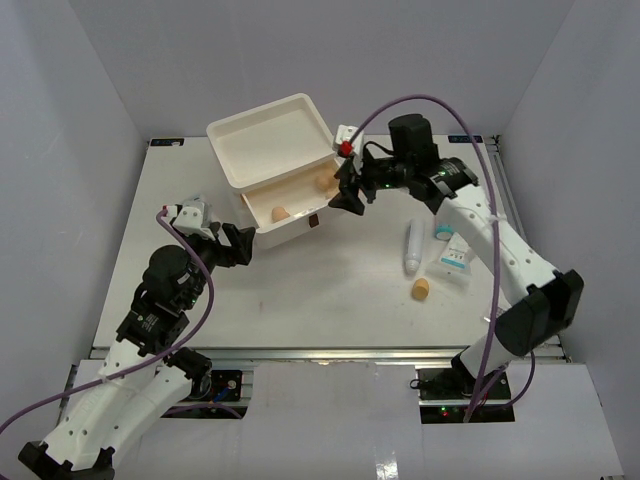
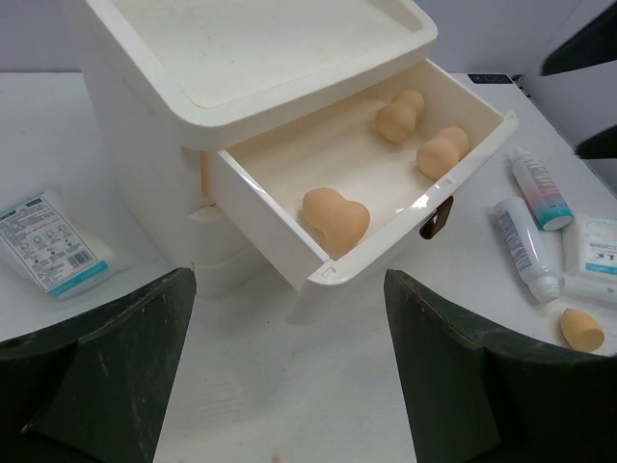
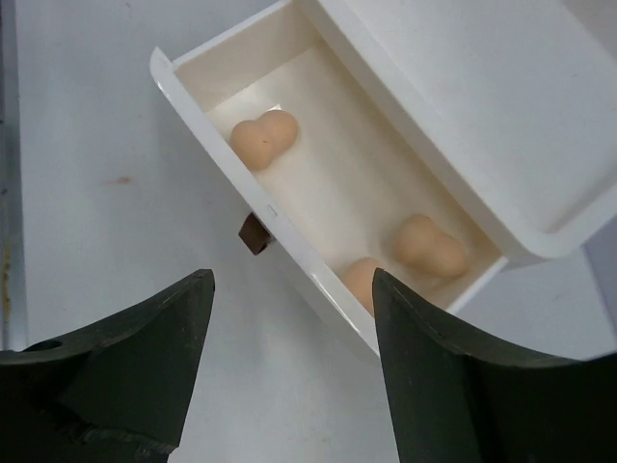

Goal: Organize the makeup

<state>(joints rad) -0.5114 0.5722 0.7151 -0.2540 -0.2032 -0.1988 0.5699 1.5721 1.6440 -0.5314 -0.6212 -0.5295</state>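
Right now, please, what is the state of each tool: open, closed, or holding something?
Left tool: open, holding nothing.
Right tool: open, holding nothing.

No wording can be read with certainty: blue print is seen on the clear sachet (image 2: 48,241) left of the drawer box (image 2: 135,145), and on the white tube (image 2: 525,249) and the packet (image 2: 593,256) at the right, but all of it is blurred beyond reading.
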